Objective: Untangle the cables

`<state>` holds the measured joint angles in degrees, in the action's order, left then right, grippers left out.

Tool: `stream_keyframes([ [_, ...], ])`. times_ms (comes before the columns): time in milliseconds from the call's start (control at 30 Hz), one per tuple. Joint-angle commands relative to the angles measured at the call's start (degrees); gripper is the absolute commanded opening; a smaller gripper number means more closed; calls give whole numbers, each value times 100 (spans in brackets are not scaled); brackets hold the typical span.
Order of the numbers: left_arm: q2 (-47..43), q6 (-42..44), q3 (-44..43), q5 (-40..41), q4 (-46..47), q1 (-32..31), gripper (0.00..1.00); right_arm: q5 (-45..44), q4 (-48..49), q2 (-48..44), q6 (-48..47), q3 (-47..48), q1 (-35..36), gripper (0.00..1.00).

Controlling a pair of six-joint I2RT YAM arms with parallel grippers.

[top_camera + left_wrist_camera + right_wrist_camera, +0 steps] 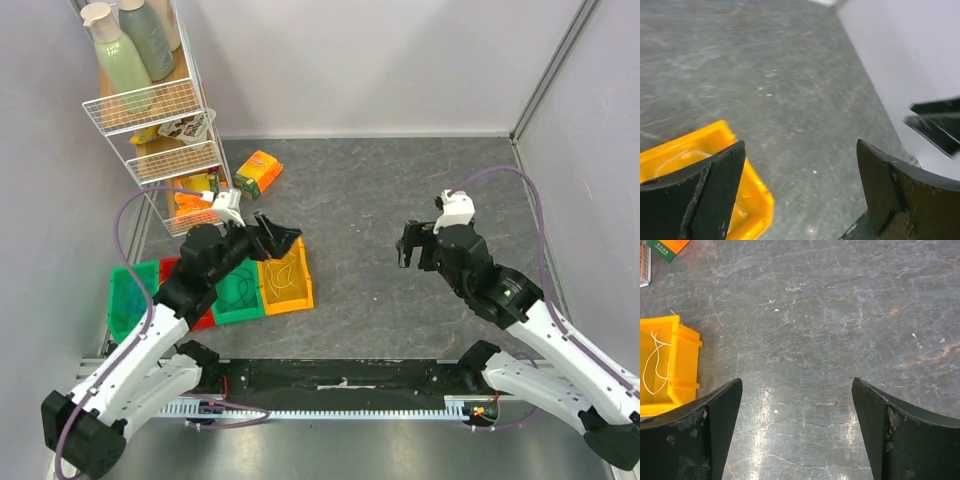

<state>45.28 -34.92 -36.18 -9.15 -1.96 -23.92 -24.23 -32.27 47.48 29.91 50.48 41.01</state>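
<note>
Both pairs of jaws gape wide, nothing held. The left gripper [278,230] hangs over the far edge of the yellow bin [306,285]. The cables [283,283] lie below and nearward of it, a pale one in that bin and a dark loop in the green bin [240,318] alongside. The right gripper [402,247] is well apart over bare table [360,180] — left arm nearer. Bin walls hem the cables; open room lies rightward.
</note>
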Motion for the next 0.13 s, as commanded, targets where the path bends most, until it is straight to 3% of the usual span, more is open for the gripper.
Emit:
stream_keyframes([
  [0, -247, 564, -12, -78, 1021, -744, 97, -390, 194, -554, 226, -344, -6, 98],
  [100, -492, 723, 15, -455, 1311, -912, 97, -363, 536, -1160, 243, -643, -6, 98],
])
